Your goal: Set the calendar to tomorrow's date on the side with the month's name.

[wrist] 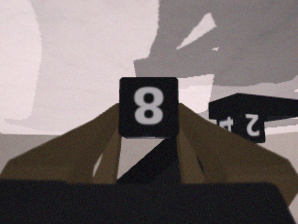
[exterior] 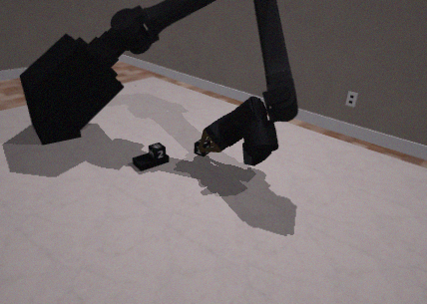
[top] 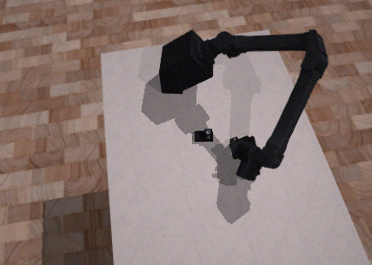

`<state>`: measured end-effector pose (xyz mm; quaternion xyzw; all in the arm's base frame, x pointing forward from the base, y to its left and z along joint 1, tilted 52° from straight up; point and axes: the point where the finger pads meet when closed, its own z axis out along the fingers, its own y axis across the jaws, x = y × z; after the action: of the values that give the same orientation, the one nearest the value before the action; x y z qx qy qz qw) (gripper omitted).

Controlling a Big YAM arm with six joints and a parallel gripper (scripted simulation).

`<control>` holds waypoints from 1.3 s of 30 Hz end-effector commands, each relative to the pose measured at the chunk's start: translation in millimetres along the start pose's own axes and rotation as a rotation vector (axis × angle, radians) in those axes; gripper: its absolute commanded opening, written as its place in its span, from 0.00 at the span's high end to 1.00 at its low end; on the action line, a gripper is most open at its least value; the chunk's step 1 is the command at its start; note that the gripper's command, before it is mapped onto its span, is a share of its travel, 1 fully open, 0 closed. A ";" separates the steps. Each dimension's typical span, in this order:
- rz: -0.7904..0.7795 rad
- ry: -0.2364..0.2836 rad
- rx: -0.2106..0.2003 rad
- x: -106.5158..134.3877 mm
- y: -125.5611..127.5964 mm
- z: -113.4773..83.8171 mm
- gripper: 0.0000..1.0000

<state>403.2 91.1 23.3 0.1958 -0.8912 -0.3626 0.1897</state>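
My gripper is shut on a black cube and holds it above the table, right of the tray in the top and exterior views. Its white 8 reads upright in the wrist picture; its other faces cannot be read. The black tray lies on the table. The other black cube stands at the tray's right end in the top and exterior views; the left part holds no cube. Its 2 looks upright in the exterior view; 2 and 4 appear upside down in the wrist view. No month name is readable.
The arm's large black block stands beyond the tray in the top view and left of it in the exterior view. The arm arches over the white table, and its shadows fall around the tray.
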 end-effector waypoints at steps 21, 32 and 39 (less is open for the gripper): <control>-0.005 0.003 0.008 -7.0 4.2 2.3 0.73; -0.003 0.005 0.005 -8.2 2.5 4.4 0.73; -0.007 0.000 0.009 -12.2 2.4 5.1 0.73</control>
<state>404.1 92.6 21.5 0.1956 -0.8914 -0.3629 0.1884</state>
